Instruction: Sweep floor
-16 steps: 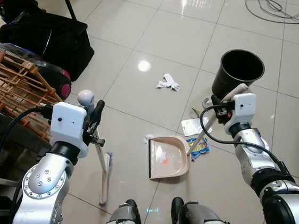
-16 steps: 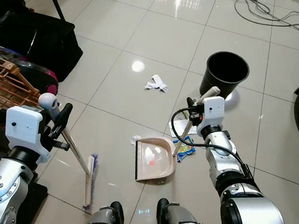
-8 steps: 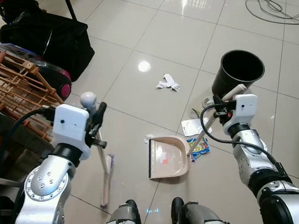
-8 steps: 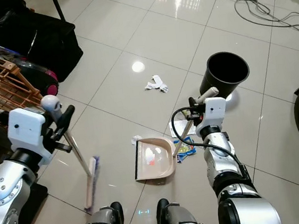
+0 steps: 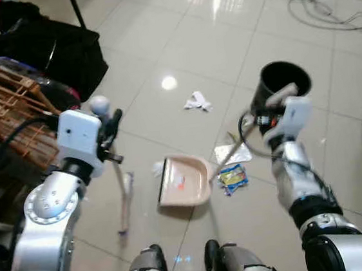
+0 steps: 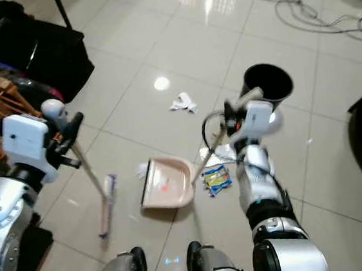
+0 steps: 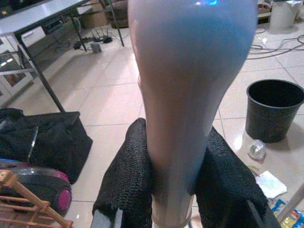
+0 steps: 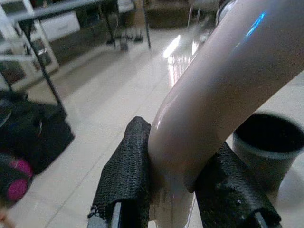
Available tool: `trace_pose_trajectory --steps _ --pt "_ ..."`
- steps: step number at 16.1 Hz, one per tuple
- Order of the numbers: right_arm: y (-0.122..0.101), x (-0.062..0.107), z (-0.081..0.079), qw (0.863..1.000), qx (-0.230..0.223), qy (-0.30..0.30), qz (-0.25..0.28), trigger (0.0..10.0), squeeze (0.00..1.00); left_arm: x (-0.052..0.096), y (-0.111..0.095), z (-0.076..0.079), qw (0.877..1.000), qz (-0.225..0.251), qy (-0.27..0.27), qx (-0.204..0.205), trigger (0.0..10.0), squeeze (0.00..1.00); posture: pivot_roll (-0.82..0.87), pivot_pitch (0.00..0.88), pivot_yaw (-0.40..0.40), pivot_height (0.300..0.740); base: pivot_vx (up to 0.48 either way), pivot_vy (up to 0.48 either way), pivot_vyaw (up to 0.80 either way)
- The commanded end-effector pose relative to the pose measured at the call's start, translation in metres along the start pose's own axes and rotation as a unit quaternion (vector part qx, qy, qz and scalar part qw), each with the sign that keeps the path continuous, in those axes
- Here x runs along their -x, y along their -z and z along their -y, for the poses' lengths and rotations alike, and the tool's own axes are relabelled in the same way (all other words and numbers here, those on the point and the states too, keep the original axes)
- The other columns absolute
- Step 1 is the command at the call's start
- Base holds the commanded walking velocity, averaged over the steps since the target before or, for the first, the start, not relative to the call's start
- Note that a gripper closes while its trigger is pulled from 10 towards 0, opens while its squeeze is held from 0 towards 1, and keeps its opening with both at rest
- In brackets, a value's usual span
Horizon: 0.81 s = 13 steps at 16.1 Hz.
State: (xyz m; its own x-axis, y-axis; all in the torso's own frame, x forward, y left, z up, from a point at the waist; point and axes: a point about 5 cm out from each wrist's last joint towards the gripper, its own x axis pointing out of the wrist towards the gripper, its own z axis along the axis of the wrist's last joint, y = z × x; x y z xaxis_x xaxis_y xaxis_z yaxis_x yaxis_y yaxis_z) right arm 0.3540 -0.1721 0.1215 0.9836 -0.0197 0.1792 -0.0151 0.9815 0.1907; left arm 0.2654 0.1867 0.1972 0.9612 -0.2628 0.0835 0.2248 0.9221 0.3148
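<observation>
Pretty bright indoor light with ceiling-lamp glare bouncing off the glossy floor (image 5: pixel 177 39), head views smeared by motion blur, wrist views soft and bluish up close.

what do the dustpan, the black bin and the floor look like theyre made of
The pinkish-beige dustpan looks like moulded plastic: one smooth matte piece. The round black bin seems plastic too, with thin even walls and a dull sheen. The pale floor looks like glazed ceramic tile: grout lines and mirror-like light reflections.
</observation>
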Motion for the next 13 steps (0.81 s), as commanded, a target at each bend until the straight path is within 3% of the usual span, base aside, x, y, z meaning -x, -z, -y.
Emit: trace_pose_trajectory --steps 1,4,8,9,10,13 --pt "-0.017 -0.006 0.001 1.000 0.010 -0.003 0.028 0.0 0.00 0.000 -0.003 -0.005 1.000 0.008 -0.007 -0.015 10.0 0.00 0.13 0.141 -0.099 0.740 0.000 0.000 0.00" --pt "-0.065 -0.012 -0.006 0.996 0.059 -0.033 0.053 0.0 0.00 -0.003 0.000 -0.007 1.000 -0.003 -0.026 -0.015 10.0 0.00 0.06 0.082 -0.112 0.740 0.000 0.000 0.00" --pt "-0.098 0.006 0.001 0.997 0.048 -0.020 0.053 0.0 0.00 -0.011 -0.002 0.004 0.999 0.000 -0.038 0.026 10.0 0.00 0.03 0.068 -0.125 0.740 0.000 0.000 0.00" --pt "-0.096 0.013 0.005 0.998 0.039 -0.001 0.043 9.2 0.00 -0.014 -0.001 0.007 0.999 0.004 -0.041 0.017 10.0 0.00 0.02 0.071 -0.128 0.740 0.000 0.000 0.00" --pt "-0.096 0.028 0.007 0.999 0.037 0.007 0.026 10.0 0.00 -0.015 -0.003 0.008 0.998 0.008 -0.054 0.010 10.0 0.00 0.02 0.067 -0.123 0.740 0.000 0.000 0.00" --pt "-0.085 0.039 0.009 0.998 0.046 0.031 -0.005 10.0 0.00 -0.017 -0.005 0.008 0.999 0.008 -0.044 0.006 10.0 0.00 0.02 0.062 -0.100 0.740 0.000 0.000 0.00"
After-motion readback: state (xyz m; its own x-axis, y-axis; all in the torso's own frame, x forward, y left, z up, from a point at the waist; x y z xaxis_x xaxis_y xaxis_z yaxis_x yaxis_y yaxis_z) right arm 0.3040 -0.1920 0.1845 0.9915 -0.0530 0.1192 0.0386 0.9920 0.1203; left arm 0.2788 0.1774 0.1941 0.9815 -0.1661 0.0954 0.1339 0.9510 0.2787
